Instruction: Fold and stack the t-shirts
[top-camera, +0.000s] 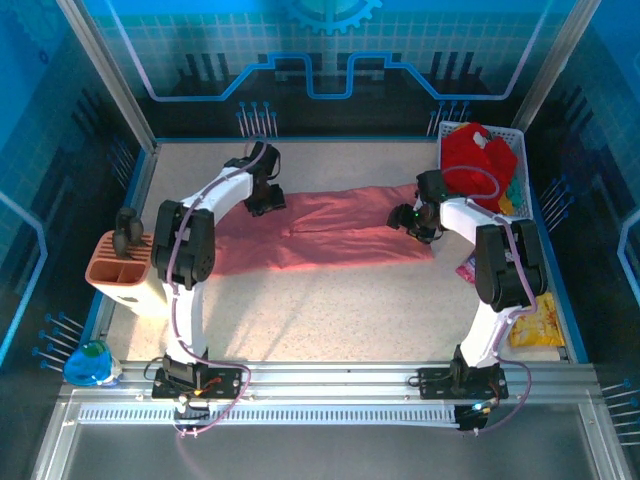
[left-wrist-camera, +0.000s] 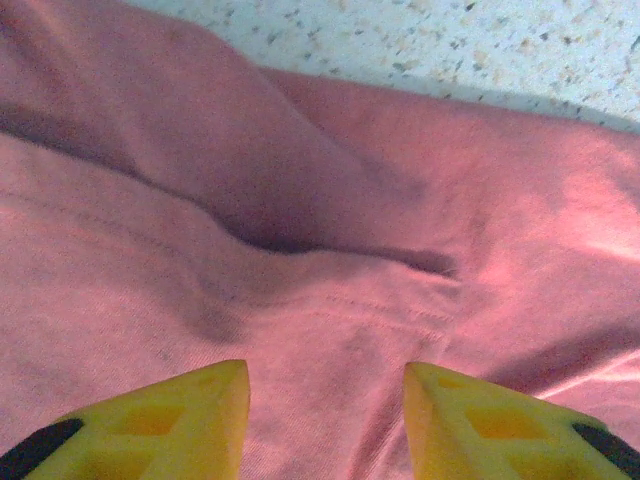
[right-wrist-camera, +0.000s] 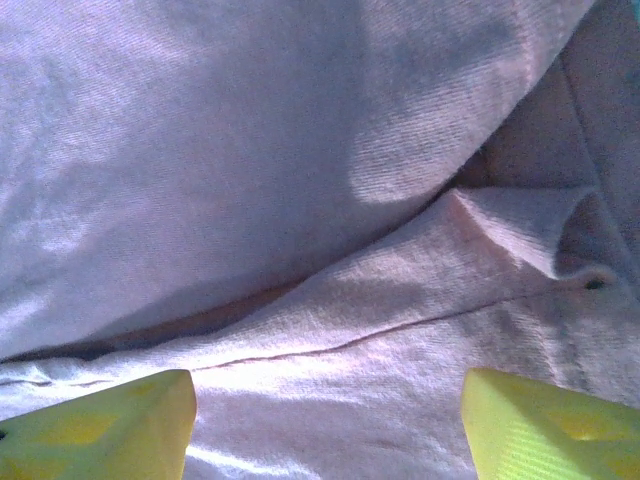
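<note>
A large dusty pink t-shirt (top-camera: 330, 235) lies spread flat on the table (top-camera: 330, 320). It stretches from left to right across the far half, between the two arms, and a crease runs lengthwise along its middle.

The left gripper (top-camera: 266, 196) is at the shirt's far left end, toward the far left corner of the table. Its yellow fingers (left-wrist-camera: 180, 420) stand apart just over the pink cloth, with nothing pinched between them. The cloth ahead of them is rumpled into a deep fold, and bare speckled table shows beyond the shirt's edge.

The right gripper (top-camera: 408, 220) is at the shirt's right end. Its fingers (right-wrist-camera: 100, 425) are spread wide over the cloth and grip nothing. A hem line and a small turned-over corner lie in front of them.

A red t-shirt (top-camera: 475, 155) is heaped in a white basket (top-camera: 442, 150) at the far right corner of the table. Yellow and green cloth (top-camera: 510, 195) is tucked in at the basket's right side.

Along the right edge lie two snack packets. A pink one (top-camera: 467, 268) is just beside the right arm, and a yellow one (top-camera: 538, 322) is nearer the near right corner. An orange holder (top-camera: 125, 275) stands at the left edge with a dark tool (top-camera: 128, 232) in it. A blue object (top-camera: 90, 362) sits at the near left corner.
</note>
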